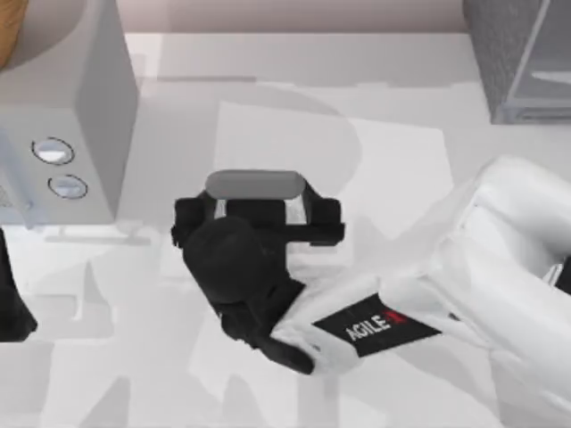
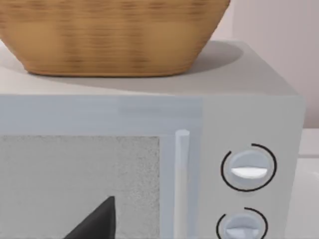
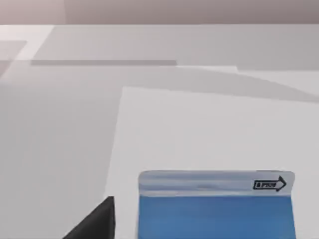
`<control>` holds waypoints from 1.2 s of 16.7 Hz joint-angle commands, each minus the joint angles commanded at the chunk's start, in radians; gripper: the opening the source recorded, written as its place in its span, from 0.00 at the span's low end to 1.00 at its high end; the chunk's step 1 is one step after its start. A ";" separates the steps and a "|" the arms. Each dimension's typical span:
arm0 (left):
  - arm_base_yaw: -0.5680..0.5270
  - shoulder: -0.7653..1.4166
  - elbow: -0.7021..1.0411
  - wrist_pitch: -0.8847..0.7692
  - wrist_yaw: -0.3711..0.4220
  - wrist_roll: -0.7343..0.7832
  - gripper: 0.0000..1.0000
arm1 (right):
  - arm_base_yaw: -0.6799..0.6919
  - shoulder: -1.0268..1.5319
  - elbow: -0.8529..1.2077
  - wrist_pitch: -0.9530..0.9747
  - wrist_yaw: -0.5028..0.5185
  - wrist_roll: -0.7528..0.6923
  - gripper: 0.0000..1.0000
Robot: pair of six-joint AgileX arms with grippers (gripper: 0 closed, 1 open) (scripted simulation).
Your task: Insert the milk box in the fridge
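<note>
Step in hand, as I judge it: right gripper (image 1: 259, 209) at mid-frame of the top view, reaching for the milk box (image 3: 217, 209), which sits just ahead of it on the worktop (image 1: 393, 152); whether it grips yet, cannot tell. Next: carry to the fridge (image 1: 522, 58), upper right; contents not visible. Left gripper (image 1: 13, 303) parked at the left edge, by the microwave (image 1: 67, 107); a basket (image 2: 109, 35) on top.

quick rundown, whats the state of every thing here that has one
milk box: upright on the table, at the right gripper
right gripper: over the milk box at the table's middle
fridge: at the table's far right corner
microwave: door shut, at the table's left
basket: sitting on top of the microwave
left gripper: parked at the table's left edge
</note>
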 joint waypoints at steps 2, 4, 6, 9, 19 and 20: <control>0.000 0.000 0.000 0.000 0.000 0.000 1.00 | 0.026 0.065 0.034 0.019 0.028 0.009 1.00; 0.000 0.000 0.000 0.000 0.000 0.000 1.00 | 0.036 0.090 0.047 0.026 0.038 0.012 1.00; 0.000 0.000 0.000 0.000 0.000 0.000 1.00 | 0.036 0.090 0.047 0.026 0.038 0.012 1.00; 0.000 0.000 0.000 0.000 0.000 0.000 1.00 | 0.031 0.089 0.042 0.024 0.036 0.011 1.00; 0.000 0.000 0.000 0.000 0.000 0.000 1.00 | -0.054 0.190 0.199 0.022 -0.045 -0.045 1.00; 0.000 0.000 0.000 0.000 0.000 0.000 1.00 | -0.054 0.190 0.199 0.022 -0.045 -0.045 1.00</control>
